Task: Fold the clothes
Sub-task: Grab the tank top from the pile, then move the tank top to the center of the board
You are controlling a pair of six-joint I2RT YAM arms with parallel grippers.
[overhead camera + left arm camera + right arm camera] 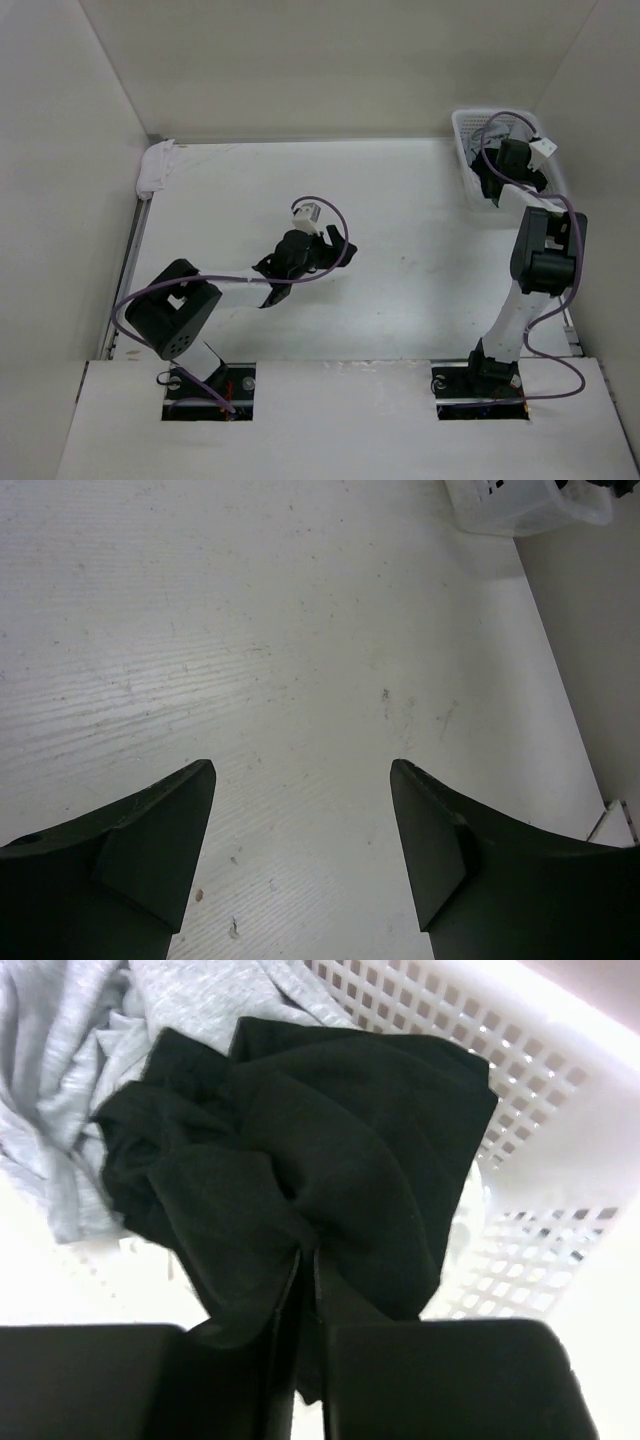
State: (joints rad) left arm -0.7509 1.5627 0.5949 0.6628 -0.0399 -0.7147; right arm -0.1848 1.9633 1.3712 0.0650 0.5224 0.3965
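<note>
The clothes (330,1150), a crumpled black garment, lie inside the white mesh basket (560,1110) at the table's far right. My right gripper (306,1260) reaches into that basket (470,130) and is shut on a pinch of the black fabric. Beside the clothes lies a grey garment (70,1080). My left gripper (302,780) hovers open over bare white table, nothing between its fingers (165,830). In the top view the left gripper (345,250) is mid-table and the right gripper (490,185) is over the basket, where the black cloth is mostly hidden by the wrist.
A small white cloth (157,165) lies in the table's far left corner. White walls close the table on the left, back and right. The basket's corner (520,505) shows at the top right of the left wrist view.
</note>
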